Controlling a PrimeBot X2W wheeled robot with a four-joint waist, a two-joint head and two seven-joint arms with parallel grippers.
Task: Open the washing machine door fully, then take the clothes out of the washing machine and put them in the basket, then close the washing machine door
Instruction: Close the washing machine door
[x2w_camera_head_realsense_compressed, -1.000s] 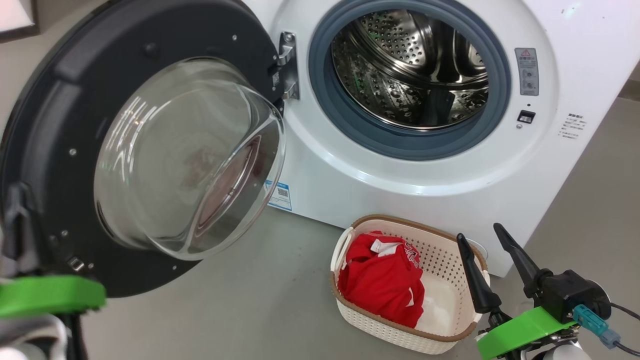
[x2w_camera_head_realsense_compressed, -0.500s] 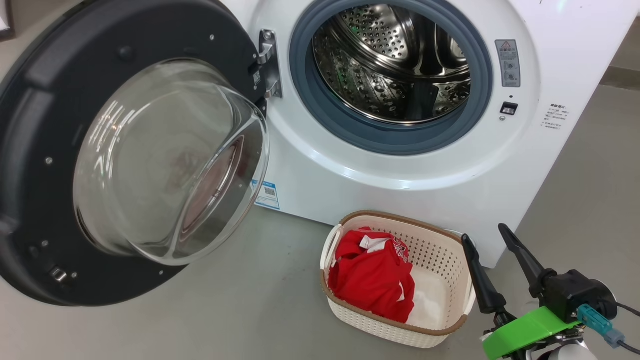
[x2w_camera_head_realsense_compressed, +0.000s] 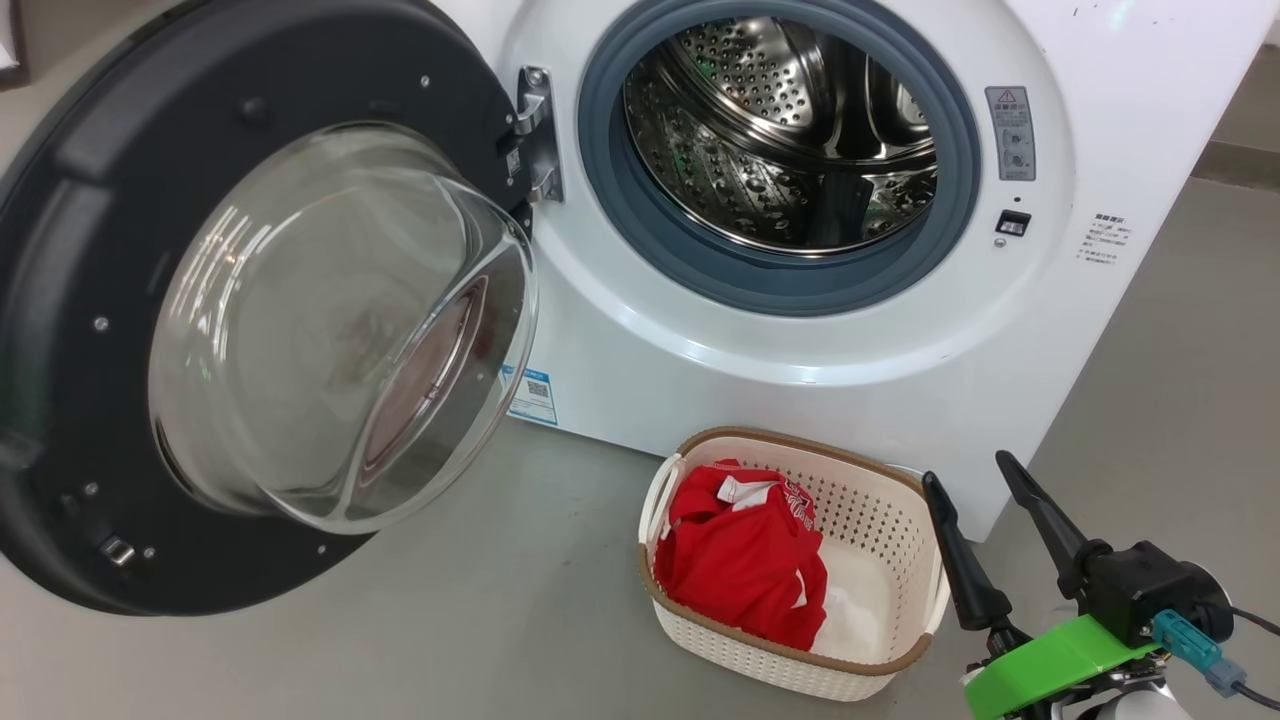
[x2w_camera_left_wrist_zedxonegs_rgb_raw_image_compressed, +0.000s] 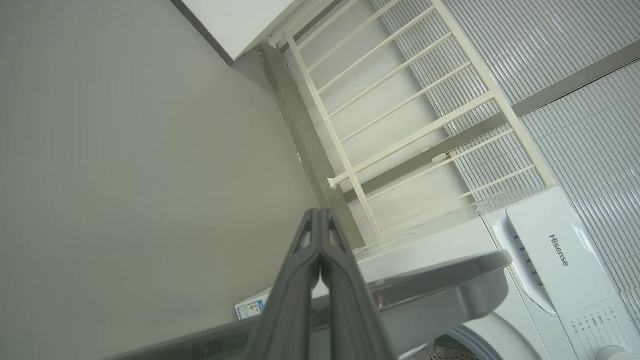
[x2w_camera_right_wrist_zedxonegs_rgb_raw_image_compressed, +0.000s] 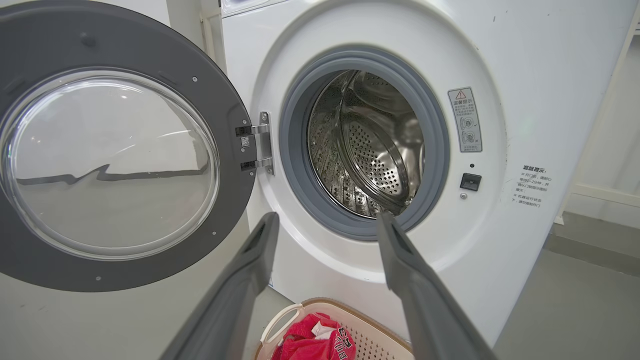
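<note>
Washing machine (x2w_camera_left_wrist_zedxonegs_rgb_raw_image_compressed: 535, 235) marked "Hisense"; blue label (x2w_camera_head_realsense_compressed: 531, 395) btm corner.

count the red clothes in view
1: a single red bundle of clothes lies in the left half of the basket, on the floor before the washing machine. More garments may be bunched inside it.

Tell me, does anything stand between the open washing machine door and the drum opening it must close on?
Nothing visible does. The washing machine door hangs open, the gasket is bare, and the basket with the clothes sits on the floor, seemingly below the door's swing. The open right hand is low beside it.
</note>
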